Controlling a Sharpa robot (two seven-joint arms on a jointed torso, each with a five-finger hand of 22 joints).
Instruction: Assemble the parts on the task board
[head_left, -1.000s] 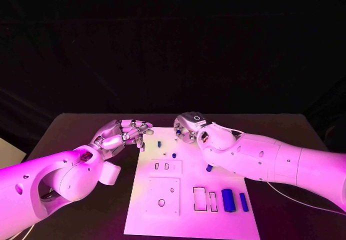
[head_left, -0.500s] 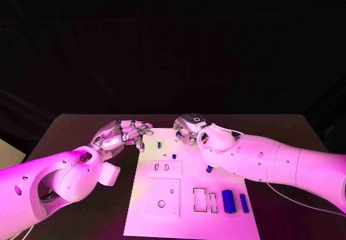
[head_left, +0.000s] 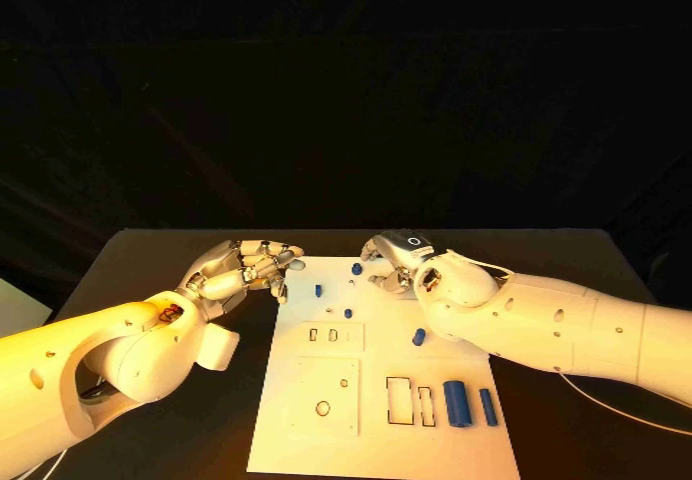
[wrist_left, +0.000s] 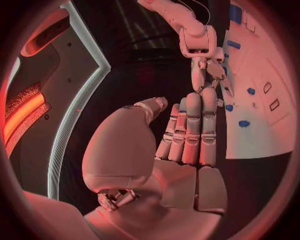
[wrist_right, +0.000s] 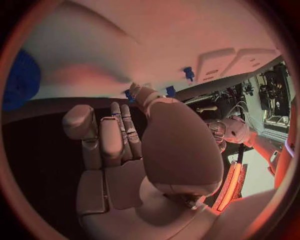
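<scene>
Left hand (head_left: 248, 266) hovers over the black table (head_left: 159, 250) just off the task board's (head_left: 296, 420) far left corner, its arm reaching in low from the near left. Its fingers (wrist_left: 190, 125) are curled in side by side with nothing between them, fingertips pointing toward the board's far edge.

On the board, small blue parts (head_left: 319, 290) sit near the far edge, another (head_left: 348, 313) further in, one (head_left: 418, 337) by the right edge, and two longer blue pieces (head_left: 456, 402) lie at the near right corner beside outlined slots.

Right hand (head_left: 389, 262) sits over the board's far right corner, the bulky arm crossing the right edge behind it. Its fingers (wrist_right: 119, 135) are bent inward, close together; a blue part (head_left: 356, 269) shows just beside the fingertips, and whether they pinch it I cannot tell.
</scene>
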